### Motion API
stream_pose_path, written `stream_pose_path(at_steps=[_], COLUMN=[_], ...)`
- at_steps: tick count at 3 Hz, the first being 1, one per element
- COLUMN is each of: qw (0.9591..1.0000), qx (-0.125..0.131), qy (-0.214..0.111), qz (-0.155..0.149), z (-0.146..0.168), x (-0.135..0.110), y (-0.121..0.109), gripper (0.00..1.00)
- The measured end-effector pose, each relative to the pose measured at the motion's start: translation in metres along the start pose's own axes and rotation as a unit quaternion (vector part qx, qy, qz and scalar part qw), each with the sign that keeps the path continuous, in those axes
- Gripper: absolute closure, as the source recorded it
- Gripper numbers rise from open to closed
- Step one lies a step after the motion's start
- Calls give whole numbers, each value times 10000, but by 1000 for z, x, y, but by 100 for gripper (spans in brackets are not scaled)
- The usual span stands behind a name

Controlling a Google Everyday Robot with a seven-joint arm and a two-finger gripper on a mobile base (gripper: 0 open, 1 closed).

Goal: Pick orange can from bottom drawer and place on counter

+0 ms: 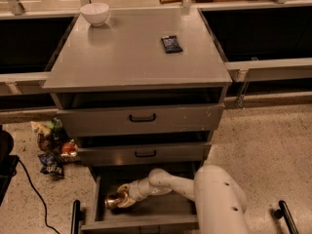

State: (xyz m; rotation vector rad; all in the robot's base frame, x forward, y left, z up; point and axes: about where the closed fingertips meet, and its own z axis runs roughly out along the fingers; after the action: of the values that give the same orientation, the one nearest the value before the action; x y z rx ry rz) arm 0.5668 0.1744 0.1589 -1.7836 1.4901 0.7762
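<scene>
Grasping is the step in hand: the pincer (pixel 120 199) sits against the orange can (pixel 112 202) near the open bottom drawer's (pixel 141 224) front-left corner, its grip impossible to tell, and next the can must rise onto the counter surface (pixel 131 62).
</scene>
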Motion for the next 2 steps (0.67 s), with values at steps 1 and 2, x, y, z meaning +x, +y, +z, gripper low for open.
stream_pose_path(at_steps=[1, 2], qw=[9991, 9948], qx=[119, 518], qy=[-345, -695], qz=[-224, -539], z=[-33, -94], x=[-18, -25], y=[16, 35], gripper=[100, 100])
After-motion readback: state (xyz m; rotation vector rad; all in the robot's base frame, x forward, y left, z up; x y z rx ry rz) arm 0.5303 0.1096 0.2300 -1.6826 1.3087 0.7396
